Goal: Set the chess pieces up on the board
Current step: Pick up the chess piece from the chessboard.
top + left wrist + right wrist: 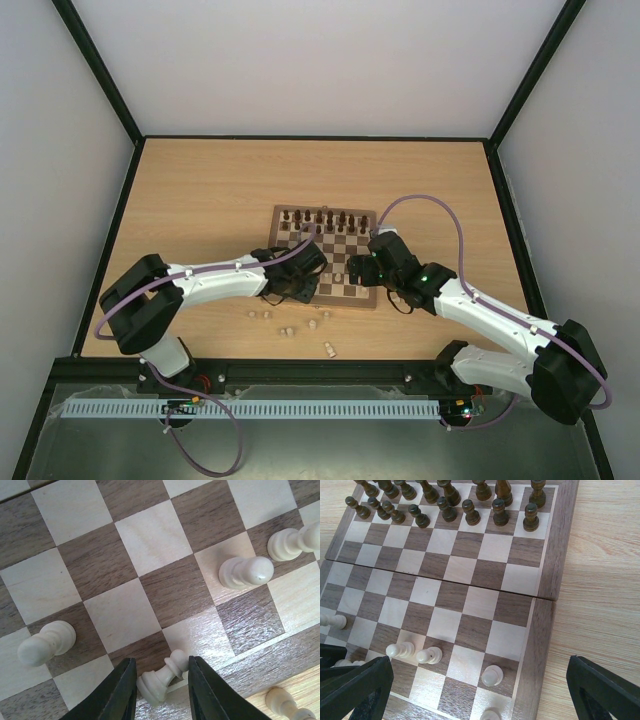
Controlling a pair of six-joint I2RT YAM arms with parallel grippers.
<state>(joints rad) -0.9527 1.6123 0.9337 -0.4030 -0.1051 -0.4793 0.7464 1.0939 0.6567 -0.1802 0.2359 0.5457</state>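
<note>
- Left end effector (161, 666) is low over the near edge of the board (544, 630). Its jaws stand close on either side of a pale pawn (156, 682), one brushing the head. I cannot tell whether they truly pinch it.
- Likely reason for that pose: the pawn lies tipped over right by the border, short of the pawn row, so it is straddled to be lifted and re-seated (my reading, not seen).
- Right end effector (479, 665) has its jaws wide apart with nothing between them, over the board's near right corner. It seems parked clear of the left arm's work.
- Dark pieces (470, 510) are ranked in two rows along the board's far edge, so that side looks done.
- Other pale pawns (245, 572) are dotted over the near rows. Loose pale pieces (288, 330) lie on the worktop (200, 200) between the board and the worktop's near edge.
- Room: the board's middle rows are bare, good for a carry. The near edge is tight, with both arms and neighbouring pawns close by.
</note>
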